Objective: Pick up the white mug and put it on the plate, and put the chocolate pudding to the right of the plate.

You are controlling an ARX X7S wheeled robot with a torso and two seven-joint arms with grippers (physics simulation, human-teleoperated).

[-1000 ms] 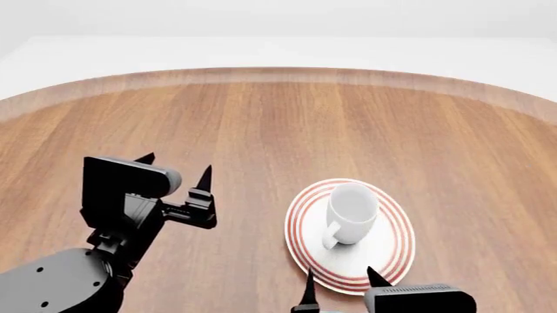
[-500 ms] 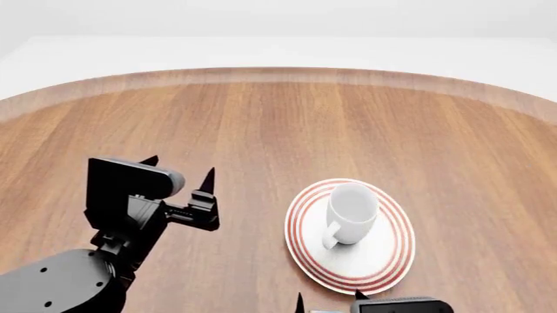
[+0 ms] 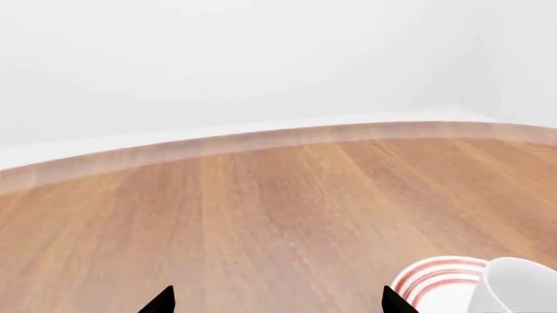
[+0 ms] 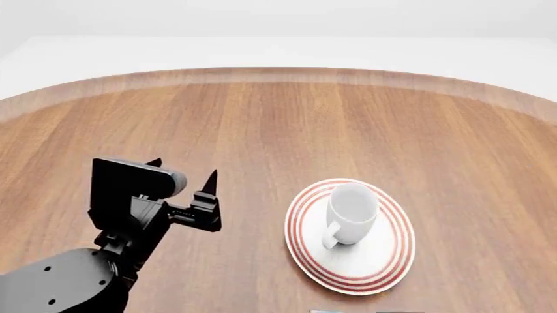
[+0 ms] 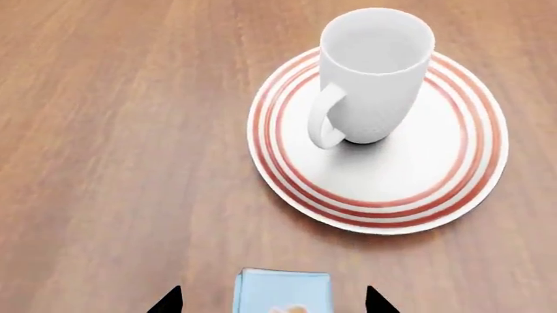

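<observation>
White mug is sitting upright on the plate, so the mug step looks done; pudding step is now in hand. Chocolate pudding is lying on the wooden worktop just short of the plate's near edge, lining up between the right gripper tips, whose jaws are spread apart and gripping nothing. Next move probably calls for descending around the box, closing, then carrying it to the plate's right side. Left gripper is hovering well left of the plate, jaws released, empty. Nothing else is crowding the worktop; only the plate rim is sitting close to the box.
</observation>
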